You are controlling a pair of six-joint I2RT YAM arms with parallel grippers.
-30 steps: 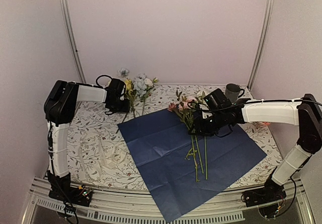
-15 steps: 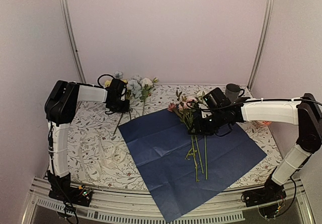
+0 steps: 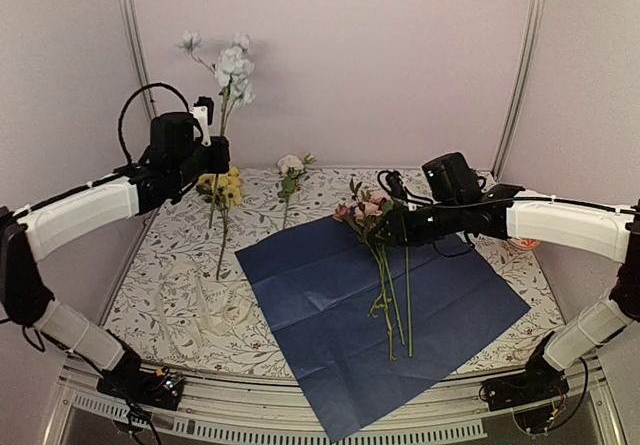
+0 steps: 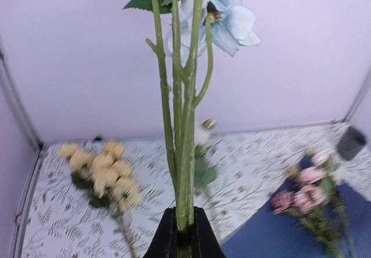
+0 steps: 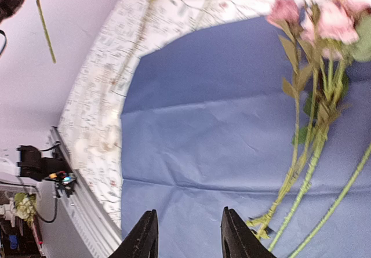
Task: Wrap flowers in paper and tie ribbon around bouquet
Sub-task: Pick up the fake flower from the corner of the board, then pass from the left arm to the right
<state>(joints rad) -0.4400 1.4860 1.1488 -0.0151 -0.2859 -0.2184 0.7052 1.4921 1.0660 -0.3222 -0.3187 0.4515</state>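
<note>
My left gripper (image 3: pixel 213 150) (image 4: pixel 184 213) is raised above the table's back left, shut on the green stems of a pale blue flower (image 3: pixel 232 61) (image 4: pixel 232 20) that stands upright. A yellow flower (image 3: pixel 221 188) (image 4: pixel 107 168) and a white flower (image 3: pixel 290 165) lie on the tablecloth. Pink flowers (image 3: pixel 364 209) (image 5: pixel 330 20) lie on the paper (image 3: pixel 330 305) (image 5: pixel 220 124), dark navy face up, their stems pointing toward me. My right gripper (image 3: pixel 398 227) (image 5: pixel 188 235) hovers open over the paper beside those stems, holding nothing. The cream ribbon (image 3: pixel 218 313) lies crumpled at the front left.
The floral tablecloth (image 3: pixel 170 265) covers the table. Metal frame posts (image 3: pixel 135 65) stand at the back corners. The paper's near corner hangs over the front rail (image 3: pixel 250 420). A dark mug (image 4: pixel 351 142) stands at the back right.
My left gripper closed on the pale blue flower and lifted it off the tablecloth to stand upright. The right gripper rose a little from the pink flowers' stems, still open.
</note>
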